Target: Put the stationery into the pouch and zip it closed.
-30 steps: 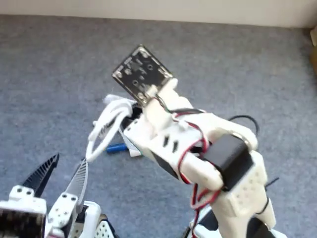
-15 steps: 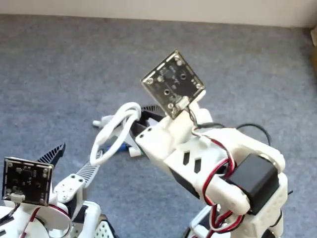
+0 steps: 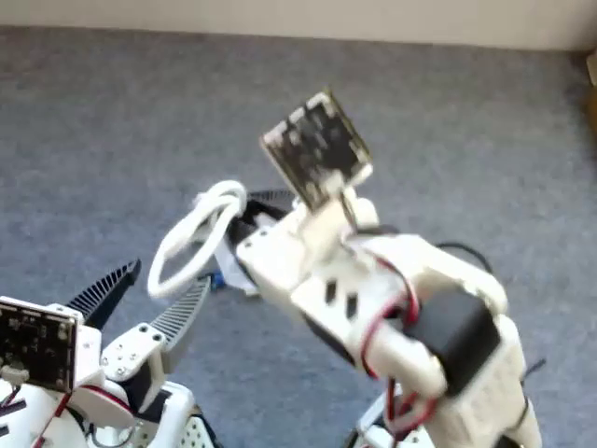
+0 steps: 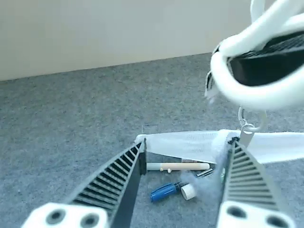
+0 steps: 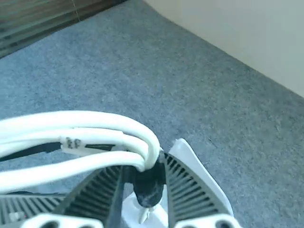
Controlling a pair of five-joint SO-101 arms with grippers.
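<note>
Grey, short-piled carpet point(image 3: 112, 121) covers the table. On it lies the pouch point(image 4: 190, 145), a flat strip of white mesh. Just beside it rest a slim cream pen point(image 4: 178, 166) and a stubby blue marker point(image 4: 166, 191). The left gripper point(image 4: 187, 142) hangs above them, its ribbed black fingers spread wide and holding nothing. The right gripper point(image 5: 147, 166) is pinched nearly closed on the dark part of a looped white cable point(image 5: 95, 128).
</note>
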